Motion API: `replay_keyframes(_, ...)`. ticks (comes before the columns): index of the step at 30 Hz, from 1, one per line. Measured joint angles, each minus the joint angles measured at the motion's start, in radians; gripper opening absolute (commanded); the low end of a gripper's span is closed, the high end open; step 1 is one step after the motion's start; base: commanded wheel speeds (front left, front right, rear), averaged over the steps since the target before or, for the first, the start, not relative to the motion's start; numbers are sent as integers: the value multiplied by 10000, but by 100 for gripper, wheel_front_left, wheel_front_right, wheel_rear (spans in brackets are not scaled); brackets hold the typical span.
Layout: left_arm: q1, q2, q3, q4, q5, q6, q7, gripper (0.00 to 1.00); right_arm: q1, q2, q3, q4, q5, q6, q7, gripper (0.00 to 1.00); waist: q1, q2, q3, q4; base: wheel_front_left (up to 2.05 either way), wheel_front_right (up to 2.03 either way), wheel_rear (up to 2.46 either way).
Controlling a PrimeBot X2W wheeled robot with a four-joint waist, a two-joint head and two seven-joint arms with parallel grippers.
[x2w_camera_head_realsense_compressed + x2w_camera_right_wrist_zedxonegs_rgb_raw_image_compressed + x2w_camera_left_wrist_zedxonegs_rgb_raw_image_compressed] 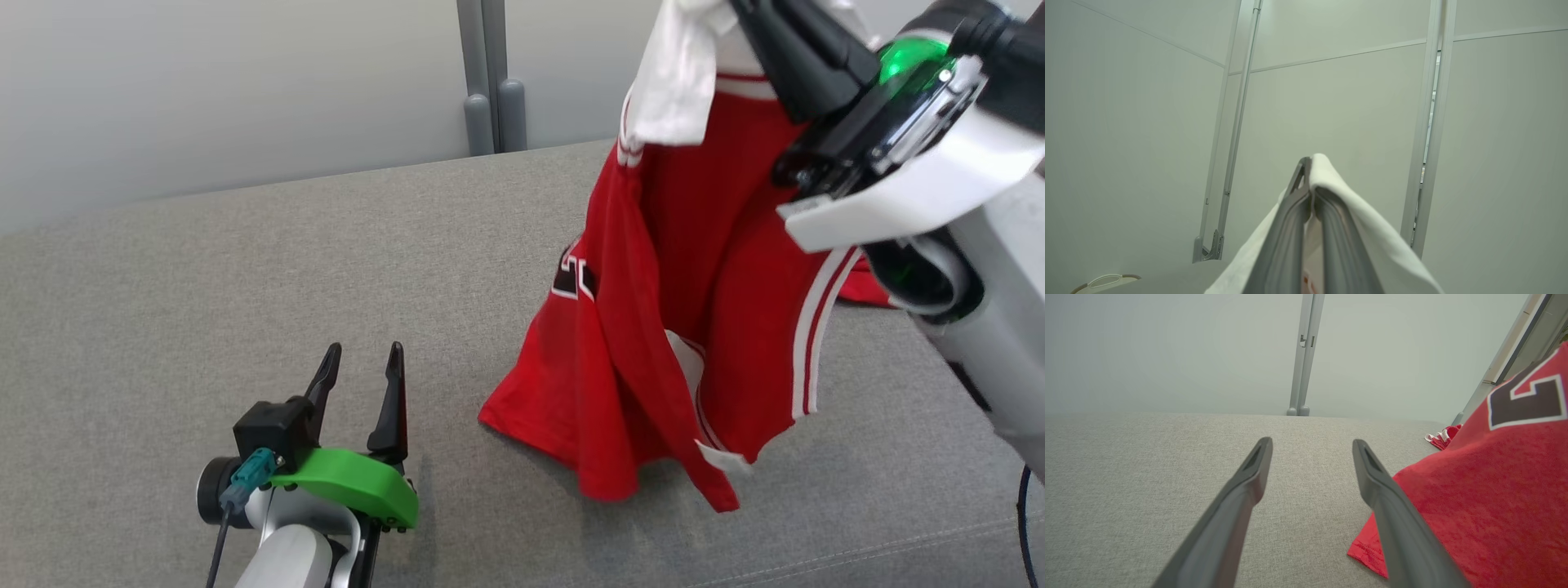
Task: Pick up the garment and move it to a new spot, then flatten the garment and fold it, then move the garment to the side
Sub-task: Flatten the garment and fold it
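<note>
Right tool (1306, 173) tight on red garment (694, 269), white in wrist view; left tool (363, 355) agape.

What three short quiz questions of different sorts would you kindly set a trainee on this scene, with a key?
1. True or false: the left claw is shut on the garment.
2. Which part of the garment does the right claw pinch? A) the white fabric at its top; B) a red side stripe; C) the black numeral.
3. Fill in: the garment's lower hem ___ the grey surface.

Key: 1 false: it is open, beside the cloth. 2 A. 3 rests on.
</note>
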Motion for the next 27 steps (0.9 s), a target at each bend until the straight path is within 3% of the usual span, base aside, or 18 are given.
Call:
replay_keyframes(7,-1,-6,-92,-240,0,0,0,100,-926,48,-1145,1087,21,0,38,0,0,0,-32,354,0,0,0)
replay_keyframes(16,234,-2,-660,-422,4,-23,0,100,1203,-571,-217,3218,194,-15,1143,0,0,0,200,461,0,0,0)
replay_keyframes(27,305,0,-3488,-267,242,-1430,1037,100,1721,-121,-476,3946,485,-111,669,0,0,0,993,162,0,0,0)
